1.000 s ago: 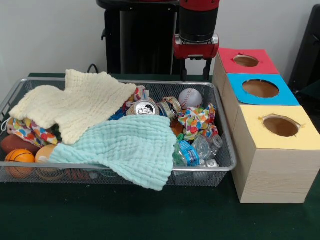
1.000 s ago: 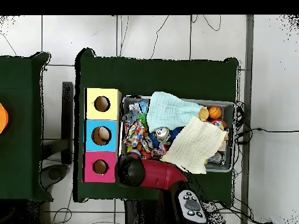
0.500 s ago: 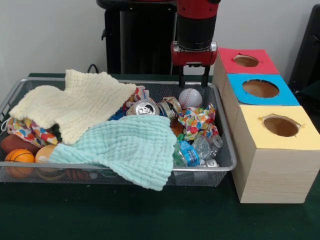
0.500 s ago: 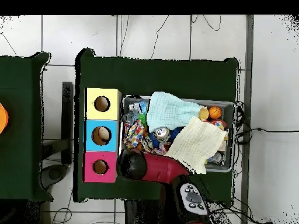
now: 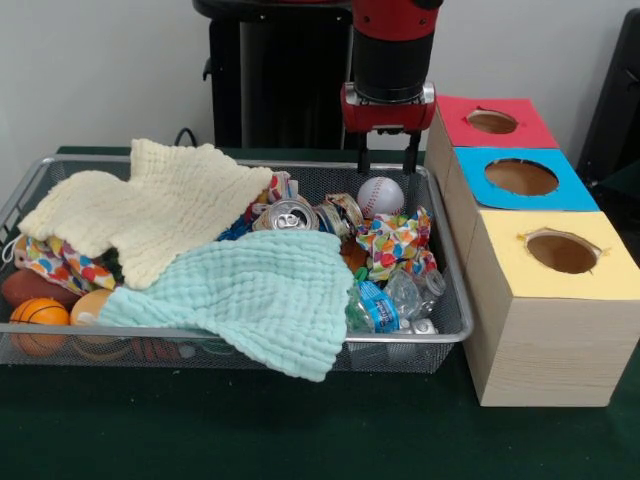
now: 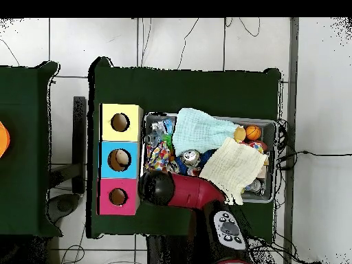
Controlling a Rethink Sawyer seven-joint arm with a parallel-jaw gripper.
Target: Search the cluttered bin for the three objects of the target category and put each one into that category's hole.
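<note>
1. The baseball point(image 5: 380, 196) lies at the upper right of the wire bin point(image 5: 445, 330), beside a crushed can point(image 5: 292, 215) and a confetti-print cloth point(image 5: 398, 243).
2. The hand point(image 5: 385, 158) hangs just above the baseball, its two fingers spread and holding nothing.
3. A mint cloth point(image 5: 262, 296) and a cream cloth point(image 5: 150, 208) cover the bin's centre and left.
4. Three boxes stand to the right, with red point(image 5: 492, 121), blue point(image 5: 521, 177) and yellow point(image 5: 562, 252) tops, each with a hole.
5. All rest on the green table point(image 5: 250, 430).

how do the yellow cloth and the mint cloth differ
The yellow cloth lies at the bin's far left; the mint cloth lies nearer the front. The mint cloth droops over the front rim, while the yellow cloth laps over the back rim. Both are crinkled and spread over clutter.
</note>
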